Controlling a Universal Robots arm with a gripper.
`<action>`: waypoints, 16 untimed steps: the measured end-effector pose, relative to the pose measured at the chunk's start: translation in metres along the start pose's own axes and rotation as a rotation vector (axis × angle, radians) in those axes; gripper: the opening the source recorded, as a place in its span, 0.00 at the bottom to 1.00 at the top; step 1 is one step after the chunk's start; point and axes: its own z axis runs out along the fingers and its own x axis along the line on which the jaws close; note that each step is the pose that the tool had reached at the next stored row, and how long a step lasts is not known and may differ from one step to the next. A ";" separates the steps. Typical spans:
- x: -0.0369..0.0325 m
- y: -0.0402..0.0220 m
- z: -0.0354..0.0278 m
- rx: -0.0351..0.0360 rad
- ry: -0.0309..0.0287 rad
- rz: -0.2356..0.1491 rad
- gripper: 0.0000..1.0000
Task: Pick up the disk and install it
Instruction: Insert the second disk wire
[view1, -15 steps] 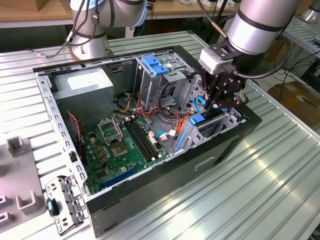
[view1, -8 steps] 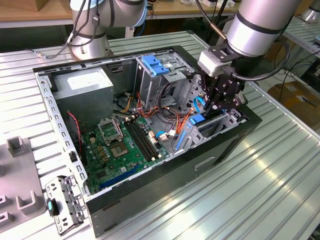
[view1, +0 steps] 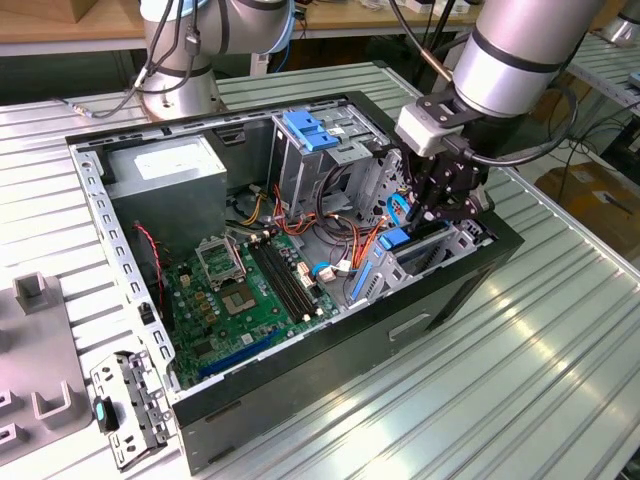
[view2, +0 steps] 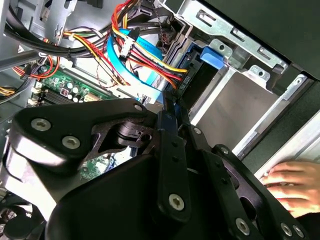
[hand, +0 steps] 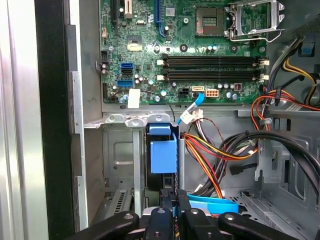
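The disk (view1: 396, 240) stands on edge in the drive bay at the corner of the open computer case (view1: 300, 360) on the exterior view's right. In the first wrist view its blue carrier (hand: 163, 149) sits between grey bay walls, with the dark body along one side. My gripper (view1: 432, 212) hangs straight above it. In both wrist views the black fingers (hand: 160, 216) are shut over the dark drive body, away from the carrier's blue end. Most of the drive body is hidden by the bay.
Orange, red and yellow cables (hand: 210, 160) run close beside the bay. The green motherboard (view1: 250, 290), grey power-supply box (view1: 165, 170) and tall cage with a blue latch (view1: 308, 130) fill the case. A person's hand (view2: 290, 185) rests near the case edge. A loose bracket (view1: 130, 405) lies outside.
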 end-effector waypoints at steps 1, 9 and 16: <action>0.0000 -0.0001 -0.0010 0.0001 -0.0003 0.000 0.17; -0.0010 -0.0013 -0.0185 0.0000 0.0021 0.000 0.24; -0.0011 -0.0012 -0.0187 0.0000 0.0021 0.000 0.11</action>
